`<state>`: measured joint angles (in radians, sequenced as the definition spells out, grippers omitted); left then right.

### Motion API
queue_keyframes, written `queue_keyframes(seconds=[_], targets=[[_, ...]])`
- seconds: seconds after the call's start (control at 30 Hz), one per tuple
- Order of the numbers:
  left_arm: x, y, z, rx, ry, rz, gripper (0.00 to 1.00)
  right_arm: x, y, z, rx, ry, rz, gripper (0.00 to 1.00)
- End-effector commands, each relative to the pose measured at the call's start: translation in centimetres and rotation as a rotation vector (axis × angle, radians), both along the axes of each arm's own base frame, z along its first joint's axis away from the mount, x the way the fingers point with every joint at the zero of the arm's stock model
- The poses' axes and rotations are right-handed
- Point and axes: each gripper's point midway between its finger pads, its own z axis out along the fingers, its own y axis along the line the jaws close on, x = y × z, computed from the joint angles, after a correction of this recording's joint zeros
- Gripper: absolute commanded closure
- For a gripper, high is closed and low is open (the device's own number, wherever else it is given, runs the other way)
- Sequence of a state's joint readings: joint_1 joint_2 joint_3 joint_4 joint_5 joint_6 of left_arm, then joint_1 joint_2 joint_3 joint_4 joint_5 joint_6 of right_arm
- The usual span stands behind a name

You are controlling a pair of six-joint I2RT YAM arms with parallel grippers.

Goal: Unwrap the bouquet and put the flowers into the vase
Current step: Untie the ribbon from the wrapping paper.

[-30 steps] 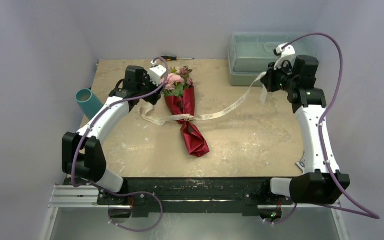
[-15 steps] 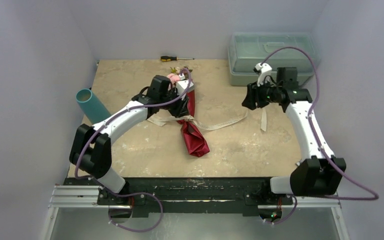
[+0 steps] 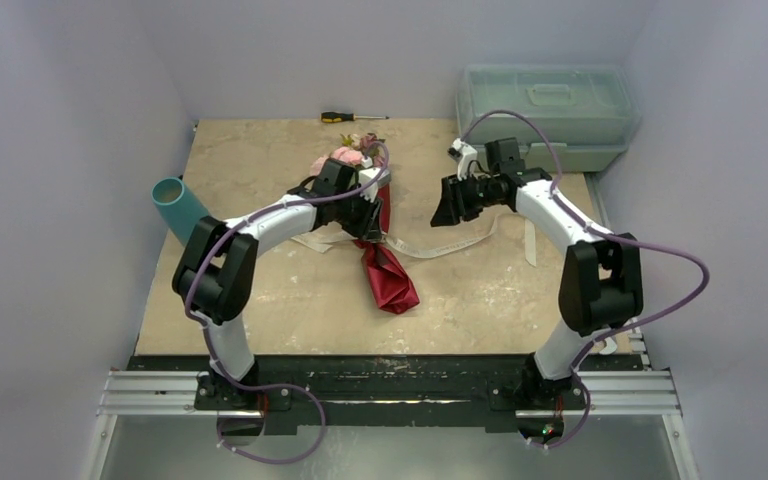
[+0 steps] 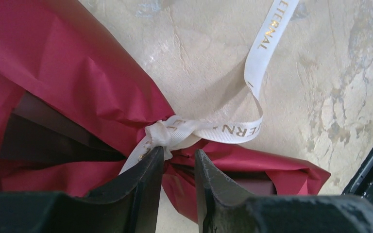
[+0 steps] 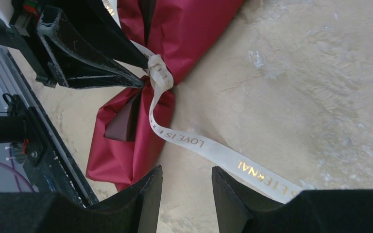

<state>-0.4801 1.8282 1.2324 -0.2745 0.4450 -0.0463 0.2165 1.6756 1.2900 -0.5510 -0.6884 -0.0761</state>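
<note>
The bouquet lies mid-table in maroon paper, its pink flowers pointing to the far side. A cream ribbon is knotted round its neck, and a loose tail trails right across the table. My left gripper is partly open at the bouquet's thin neck right at the knot, with nothing between its narrow jaws. My right gripper hovers open over the table right of the bouquet, holding nothing, the ribbon tail beside its right finger. The teal vase leans at the left edge.
A pale green toolbox stands at the back right corner. A screwdriver lies at the far edge behind the flowers. The ribbon's other tail lies left of the bouquet. The black rail runs along the near edge.
My left gripper moved from the flower heads down to the knot and partly closed there. My right gripper let go of the ribbon, which fell onto the table, and swung left toward the bouquet.
</note>
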Motion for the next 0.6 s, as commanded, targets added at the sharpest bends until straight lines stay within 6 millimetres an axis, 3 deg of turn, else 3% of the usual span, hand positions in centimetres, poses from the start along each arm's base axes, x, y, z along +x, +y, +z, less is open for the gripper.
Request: queue_keyframes(seconds=[0.0,0.1,0.33,0.57], targets=[[2.5,-0.9,2.3,-0.042,-0.066,0.044,0.70,1.7,2.7,1.6,0.075,-0.053,0.025,0.54],[2.6,-0.8,2.4,-0.037,-0.066,0.057,0.70,1.8,3.8,1.1,0.075,-0.053,0.043,0.54],[3.1,0.7,2.0,0.038,-0.100,0.096,0.80,3.1,6.2,0.3,0.083,-0.058,0.045,0.55],[2.7,1.2,0.9,0.075,-0.087,0.085,0.68,4.3,8.9,-0.8,0.093,-0.042,0.082,0.56]])
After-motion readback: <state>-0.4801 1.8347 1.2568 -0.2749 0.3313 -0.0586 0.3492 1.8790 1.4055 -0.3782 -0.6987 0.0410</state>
